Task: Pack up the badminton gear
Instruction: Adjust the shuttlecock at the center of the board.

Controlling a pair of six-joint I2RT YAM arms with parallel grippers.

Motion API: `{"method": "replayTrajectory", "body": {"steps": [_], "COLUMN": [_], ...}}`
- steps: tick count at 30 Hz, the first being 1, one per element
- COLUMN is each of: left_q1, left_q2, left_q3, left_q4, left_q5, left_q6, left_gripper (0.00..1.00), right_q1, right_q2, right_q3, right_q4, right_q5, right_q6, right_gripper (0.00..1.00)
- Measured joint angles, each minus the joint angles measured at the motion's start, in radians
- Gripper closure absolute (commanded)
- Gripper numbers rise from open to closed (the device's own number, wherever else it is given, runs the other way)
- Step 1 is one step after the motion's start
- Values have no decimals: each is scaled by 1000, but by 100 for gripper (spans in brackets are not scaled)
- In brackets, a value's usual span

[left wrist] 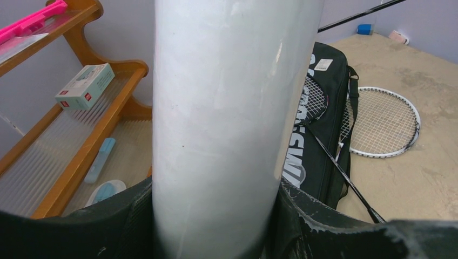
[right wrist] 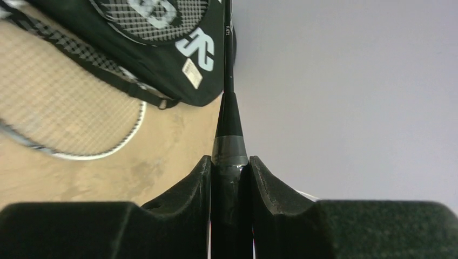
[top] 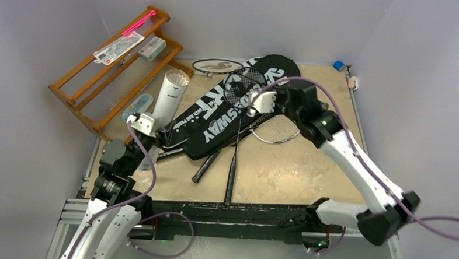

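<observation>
- Racket handles (top: 204,170): two black grips lie closest, by the near edge of the tabletop. Their shafts run back toward the cover. Loose, not yet packed.
- left claw (top: 141,124), by the left edge: clenched round the white tube (left wrist: 227,108), one pad on each side of its lower part. The tube stands near upright with a slight lean. The low grip with the mouth up is probably so nothing spills. Can't tell if its base rests on the tabletop.
- Tube look: long matte white cylinder with small dark print on the side. The upper end is open; white shuttlecock feathers show at the mouth.
- black cover (top: 215,129), mid tabletop: one racket-shaped bag, flat on a diagonal, with white "SPORT" and "CROSSWAY" lettering and a strap along one side. It likely lies flat and central so rackets can slide in.
- right claw (right wrist: 229,183), above the middle, toward the right edge: grasping the black-shafted racket (right wrist: 229,124) at the top of its handle, where the cone narrows into the shaft. The head reaches past the cover, by the far wall. My guess is a handle grip lets the arm steer the head toward the cover.
- white-framed racket (top: 280,130): flat on the tabletop just right of the cover, pale strings, partly under the right arm.
- dark-framed racket (top: 217,65), the one in the right claw: thin oval head by the far edge, just beside the cover's wide end.
- wooden rack (left wrist: 92,11), far-left corner: holds packets (top: 118,47) and a pink stick (top: 139,21). Not gear.
</observation>
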Motion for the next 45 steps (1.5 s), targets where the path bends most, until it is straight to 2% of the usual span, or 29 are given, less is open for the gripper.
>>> {"method": "replayTrajectory", "body": {"steps": [6,9,13,17,26,36,41,45], "left_q1": [0,0,0,0,0,0,0,0], "left_q2": [0,0,-1,-13,-27,-27,-27,-27], "left_q3": [0,0,0,-2,-14,-14,-14,-14], "left_q4": [0,0,0,0,6,6,6,6], "left_q5": [5,8,8,6,1,-2,-2,-2], "left_q6": [-6,-8,-8,-8,-8,-8,-8,-7], "left_gripper": [60,60,60,60,60,60,60,60], "right_q1": [83,89,87,74,-50,-68,-85,-92], "right_q2": [-285,-312,-190,-65,115,244,334,320], "right_q3": [-61,-55,13,13,61,101,180,195], "right_q4": [-182,-214,-181,-134,32,109,65,3], "right_q5": [-104,-105,-25,28,32,-43,-100,-153], "right_q6": [93,142,204,222,280,276,274,277], "right_gripper": [100,100,100,100,100,100,100,100]}}
